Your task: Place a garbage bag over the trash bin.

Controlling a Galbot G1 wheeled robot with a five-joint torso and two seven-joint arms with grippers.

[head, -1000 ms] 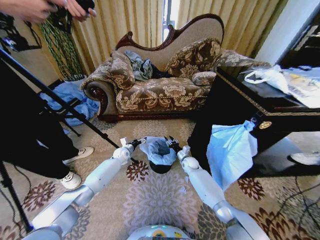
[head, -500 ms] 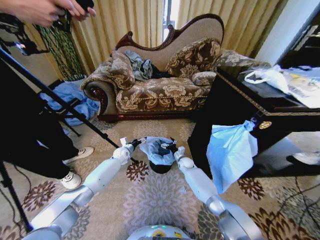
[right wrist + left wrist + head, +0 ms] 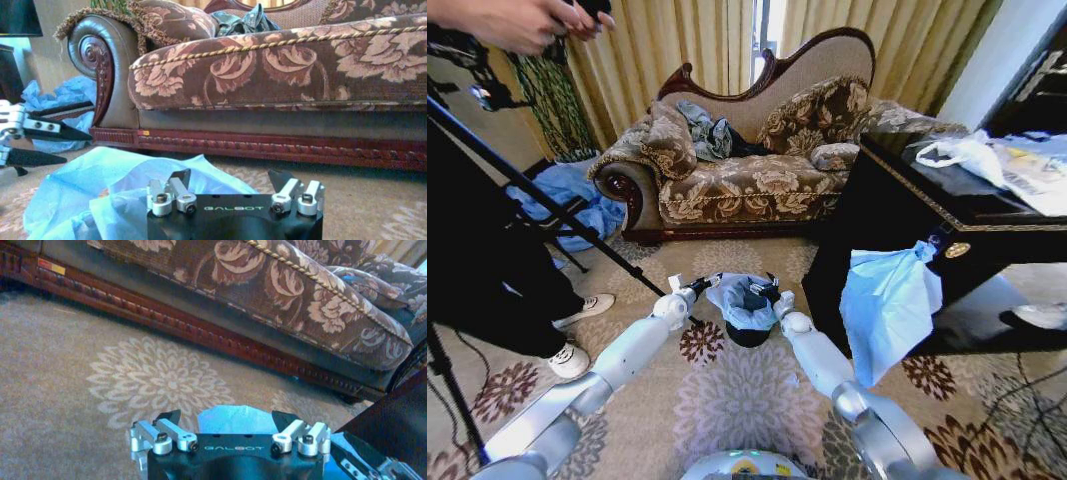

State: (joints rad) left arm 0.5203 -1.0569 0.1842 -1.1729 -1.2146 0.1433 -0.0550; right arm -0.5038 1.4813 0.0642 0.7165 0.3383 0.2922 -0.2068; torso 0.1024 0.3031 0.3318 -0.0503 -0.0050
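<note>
Crinkly light-blue translucent plastic, the garbage bag point(image 3: 740, 298), sits draped over the mouth of the small black cylindrical trash bin point(image 3: 747, 335) on the patterned carpet point(image 3: 727, 400), just in front of the floral brocade sofa point(image 3: 747, 185) with its carved dark wood frame. The bin stands upright, its long axis vertical and its opening facing up. The bag's mouth gapes upward too, showing a dark hollow inside, while its film spills loosely outward, more of it bunched toward the left side of the rim.

The robot's left gripper point(image 3: 709, 282) hangs just beside the bag's left edge, its two dark fingers spread apart with nothing between them. In the left wrist view those fingers point(image 3: 167, 418) stand apart above a patch of the blue film. The right gripper point(image 3: 765, 291) is over the right side of the bin's rim, right at the bag. In the right wrist view its fingers point(image 3: 179, 178) also stand apart, with the crumpled blue plastic lying below and to one side of them, and whether a tip touches the film I cannot tell.

A dark wooden cabinet point(image 3: 927, 215) stands to the robot's right, with a larger bunch of light-blue plastic point(image 3: 887, 300) hanging down its front and a white plastic bag point(image 3: 967, 152) lying on top. More blue sheeting point(image 3: 577, 200) lies heaped on the floor by the sofa's scrolled arm.
</note>
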